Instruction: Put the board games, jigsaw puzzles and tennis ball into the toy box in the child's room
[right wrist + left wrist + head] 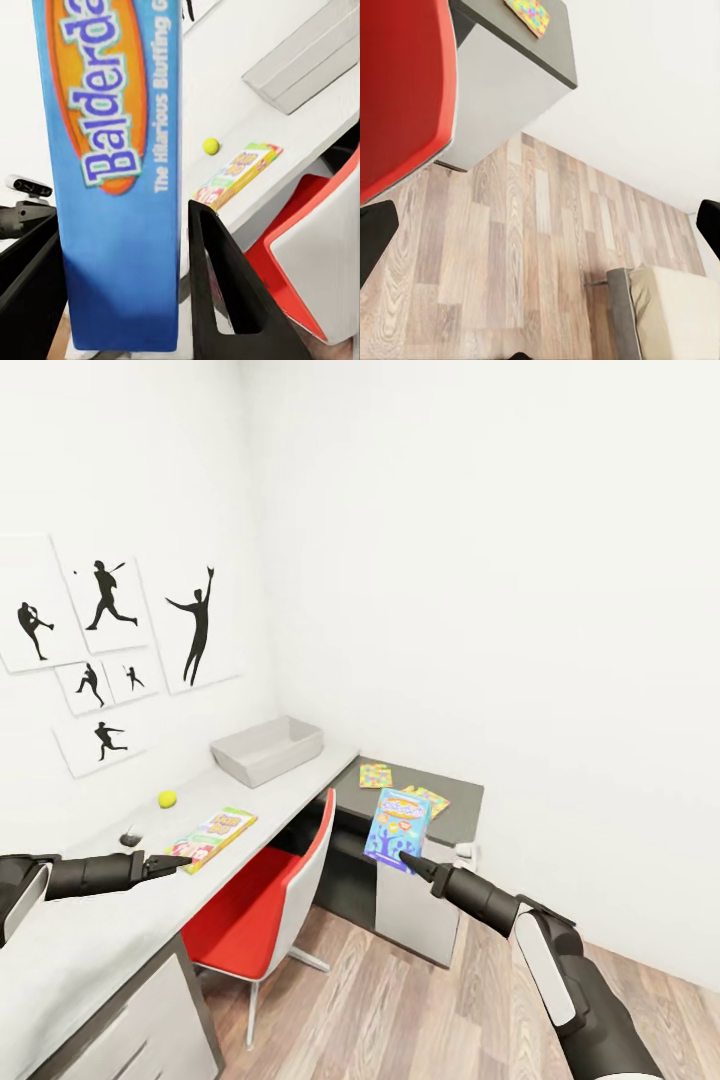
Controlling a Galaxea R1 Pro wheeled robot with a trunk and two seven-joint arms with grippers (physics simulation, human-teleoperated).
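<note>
The blue board game [397,828], lettered "Balderdash" in the right wrist view [120,172], was held upright in the air, pinched at its lower edge between the fingers of the right gripper [404,857]. It hung in front of the dark side cabinet [455,815], apart from its top. The right arm reached forward and up from the lower right, forearm angled toward the cabinet.

Relative to the toy box [268,750], which sat at the far end of the table [100,920] by the wall:
- the tennis ball [167,798] lay nearer the robot, by the wall;
- a green-edged board game [213,837] lay flat nearer still, at the table's front edge;
- two jigsaw puzzles [376,774] [428,800] lay on the cabinet to its right.

The left gripper [180,863] hovered level over the table, just beside the green-edged game; its fingers were spread and empty. A red chair [262,900] stood tucked under the table between both arms.
</note>
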